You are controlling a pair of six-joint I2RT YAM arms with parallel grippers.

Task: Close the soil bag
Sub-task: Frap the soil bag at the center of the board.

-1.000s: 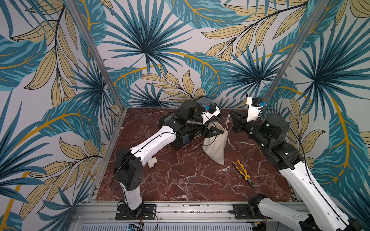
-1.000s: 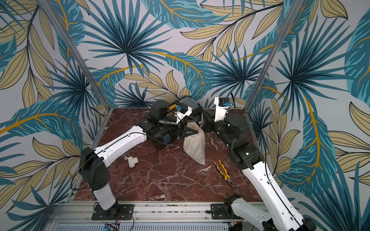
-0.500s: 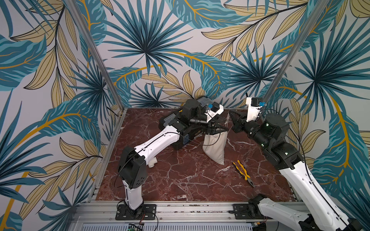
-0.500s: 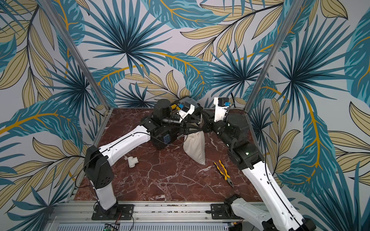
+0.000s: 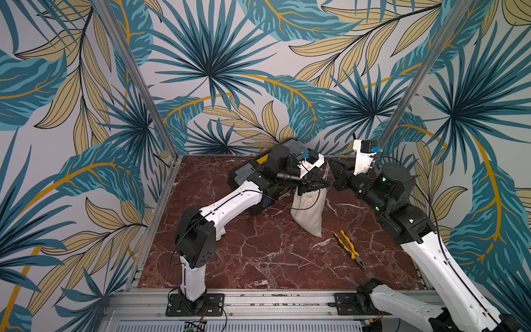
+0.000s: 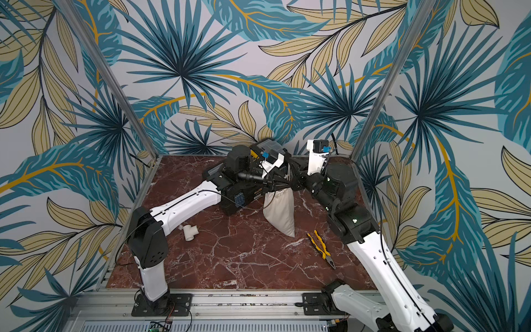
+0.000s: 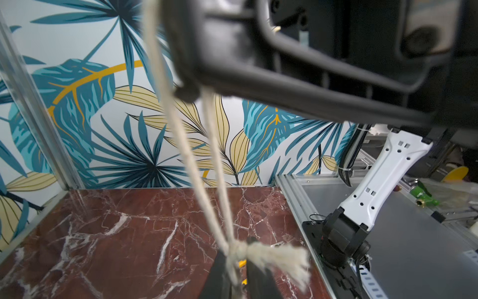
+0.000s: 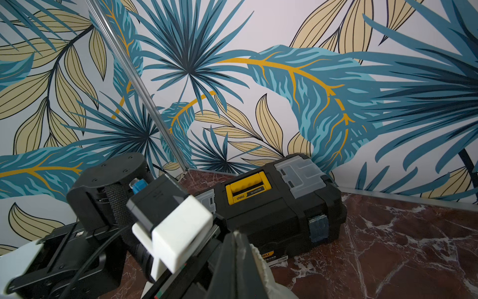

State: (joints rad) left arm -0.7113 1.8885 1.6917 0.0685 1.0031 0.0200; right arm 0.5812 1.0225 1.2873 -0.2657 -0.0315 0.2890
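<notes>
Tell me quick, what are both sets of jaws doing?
Left gripper: jaws shut on the cord.
Right gripper: jaws shut on the soil bag's drawstring.

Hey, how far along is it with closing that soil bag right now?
Done: the soil bag stands on the marble top, with the shut right gripper pinching its drawstring and apparently holding it up. In hand: the left gripper is shut on the drawstring cord beside its knot. Left: pulling the cord, since the mouth looks wide, not yet cinched.
</notes>
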